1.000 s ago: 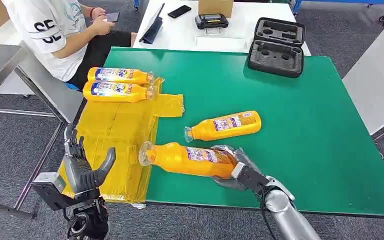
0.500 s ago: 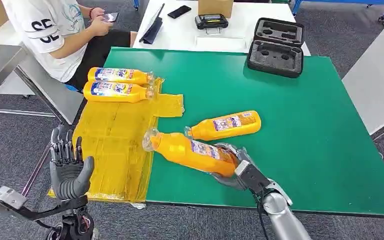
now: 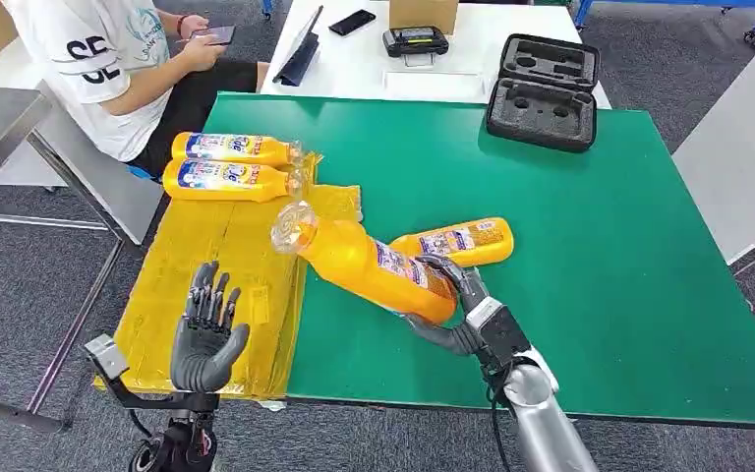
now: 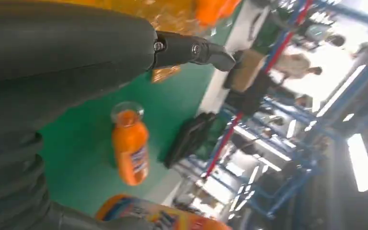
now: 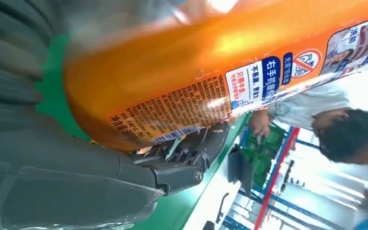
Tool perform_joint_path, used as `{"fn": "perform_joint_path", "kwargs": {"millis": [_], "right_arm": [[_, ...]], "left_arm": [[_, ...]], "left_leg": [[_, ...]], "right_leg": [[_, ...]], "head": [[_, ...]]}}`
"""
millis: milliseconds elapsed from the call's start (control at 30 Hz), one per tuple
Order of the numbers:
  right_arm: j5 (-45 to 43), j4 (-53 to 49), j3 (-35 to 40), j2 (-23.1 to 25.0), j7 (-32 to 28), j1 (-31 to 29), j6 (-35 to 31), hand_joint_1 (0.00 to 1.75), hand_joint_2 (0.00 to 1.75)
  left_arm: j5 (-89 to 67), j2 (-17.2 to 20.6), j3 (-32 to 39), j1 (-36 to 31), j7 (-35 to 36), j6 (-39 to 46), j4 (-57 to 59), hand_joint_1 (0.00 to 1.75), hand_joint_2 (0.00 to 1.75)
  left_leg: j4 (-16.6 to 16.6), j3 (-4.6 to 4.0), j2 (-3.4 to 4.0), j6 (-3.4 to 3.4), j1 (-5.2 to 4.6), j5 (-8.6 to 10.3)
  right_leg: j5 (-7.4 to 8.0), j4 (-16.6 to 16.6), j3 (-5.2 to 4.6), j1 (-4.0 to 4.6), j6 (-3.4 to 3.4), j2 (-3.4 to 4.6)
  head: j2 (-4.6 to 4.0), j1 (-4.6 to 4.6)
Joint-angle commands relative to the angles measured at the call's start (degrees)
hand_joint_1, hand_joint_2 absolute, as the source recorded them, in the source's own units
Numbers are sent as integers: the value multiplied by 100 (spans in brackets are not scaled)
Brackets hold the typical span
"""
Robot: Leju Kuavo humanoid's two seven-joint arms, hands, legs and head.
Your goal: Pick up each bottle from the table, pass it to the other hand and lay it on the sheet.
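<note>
Right hand (image 3: 449,313) is gripping the bottle (image 3: 374,267) by its base, neck tilting toward 10 o'clock; left hand (image 3: 204,336) is spreading empty — long overhang is risking slip at handover.

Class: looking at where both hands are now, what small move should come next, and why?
Probably bring the open left hand up under the neck of the lifted orange plastic bottle: the right hand grips its base, its cap end tilts toward the yellow sheet, and the handover is not yet done.

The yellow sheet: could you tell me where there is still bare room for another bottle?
The near part of the yellow sheet lies bare, between the two laid bottles and the open left hand. Its far end is crowded.
</note>
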Motion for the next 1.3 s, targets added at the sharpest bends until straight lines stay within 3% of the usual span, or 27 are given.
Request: {"fn": "perform_joint_path", "kwargs": {"millis": [33, 533, 1067, 1300], "right_arm": [[-34, -23, -109, 157, -33, -17, 0, 175, 175], [-112, 1533, 494, 401, -152, -650, 56, 175, 175], [-239, 1928, 584, 528, -175, -716, 44, 175, 175], [44, 2104, 825, 609, -173, -695, -111, 175, 175]], "left_arm": [[-62, -22, -357, -320, 103, 42, 774, 0, 175], [-138, 32, -1049, -513, 226, -78, 619, 0, 175], [-186, 30, -1310, -532, 208, -150, 432, 0, 175], [-365, -65, -1479, -626, 155, 220, 744, 0, 175]], "left_leg": [[-7, 37, -6, -9, 1, -11], [-7, 34, 7, -7, 3, -10], [-1, 20, 5, -6, 4, -8], [-4, 41, 5, -9, 5, -15]], "right_leg": [[-14, -4, 38, 2, -10, -6], [-9, -6, 33, 4, -7, 6], [-6, -1, 20, 5, -6, 5], [-14, -3, 41, 6, -10, 5]], "head": [[0, -2], [0, -2], [0, -2], [0, -2]]}}
